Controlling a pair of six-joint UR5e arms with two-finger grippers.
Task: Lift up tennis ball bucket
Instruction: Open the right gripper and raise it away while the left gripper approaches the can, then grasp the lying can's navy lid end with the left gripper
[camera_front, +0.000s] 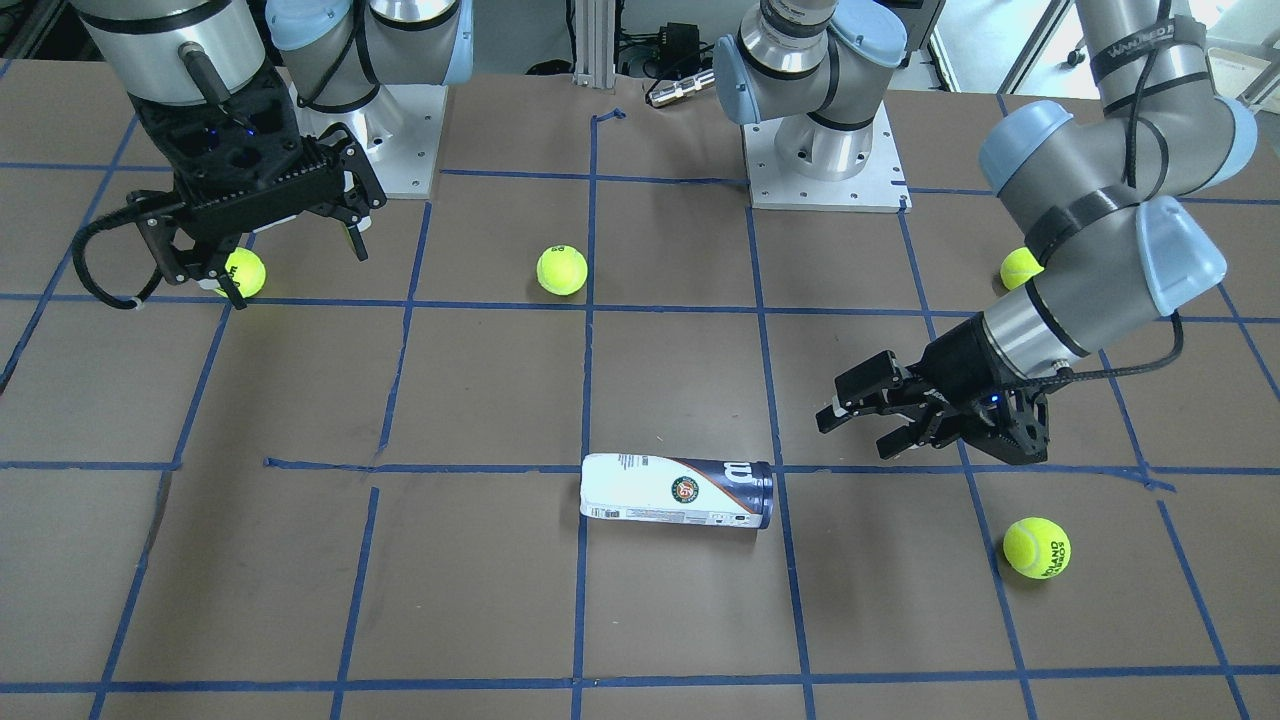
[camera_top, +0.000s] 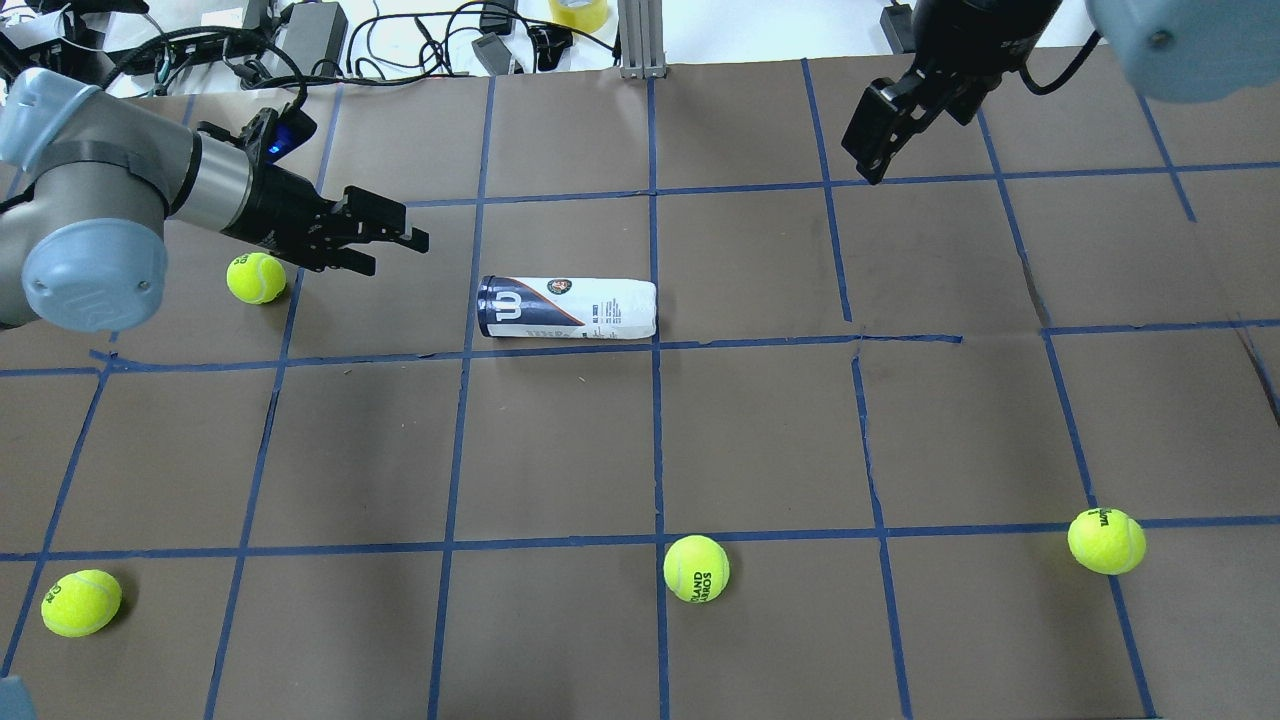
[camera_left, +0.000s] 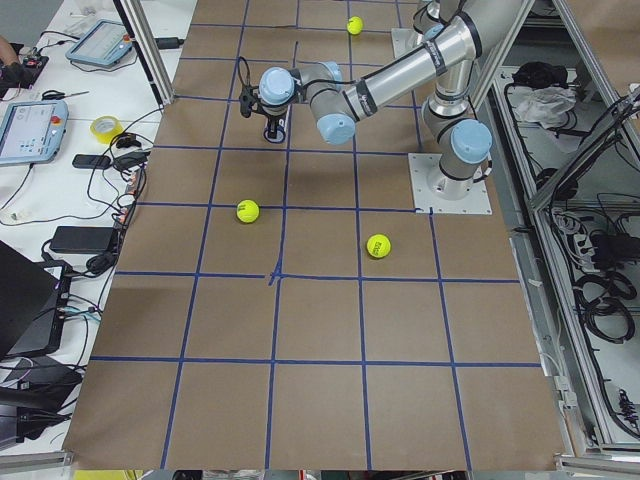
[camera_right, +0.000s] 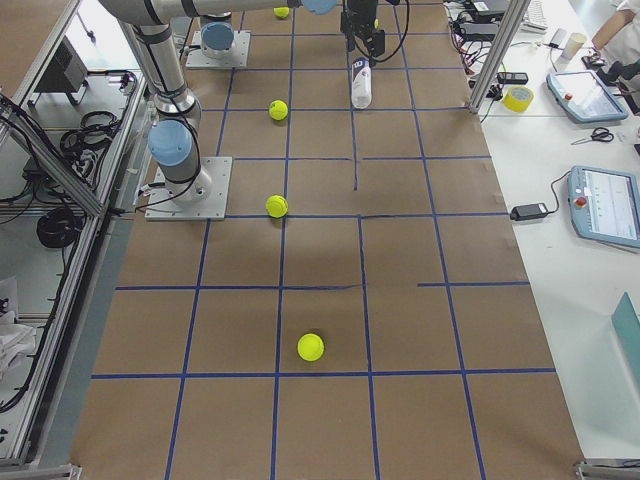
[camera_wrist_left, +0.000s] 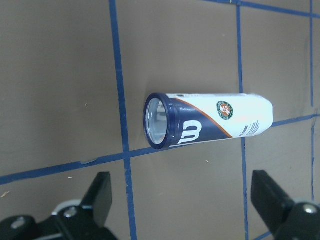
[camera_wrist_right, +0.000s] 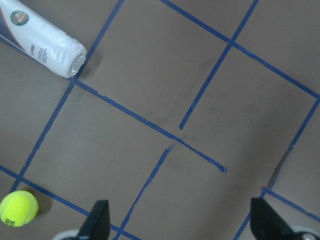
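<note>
Clear plastic can (camera_top: 567, 308) lies on its side on the table (camera_top: 760, 420), long axis 9 to 3 from overhead, navy rim (camera_top: 484, 308) toward your nearer left gripper (camera_top: 398, 254) at 9 o'clock, wide open and empty.

Wrist cameras look down closely, sharing the tennis ball bucket (camera_wrist_left: 207, 120) (fixed views farther).

Items on the table, by count: one tennis ball bucket (camera_top: 567, 308); four yellow-green tennis balls (camera_top: 256, 278) (camera_top: 81, 602) (camera_top: 696, 568) (camera_top: 1106, 541); two robot arms, each bearing one gripper: left gripper (camera_top: 398, 255), right gripper (camera_front: 298, 272).
</note>
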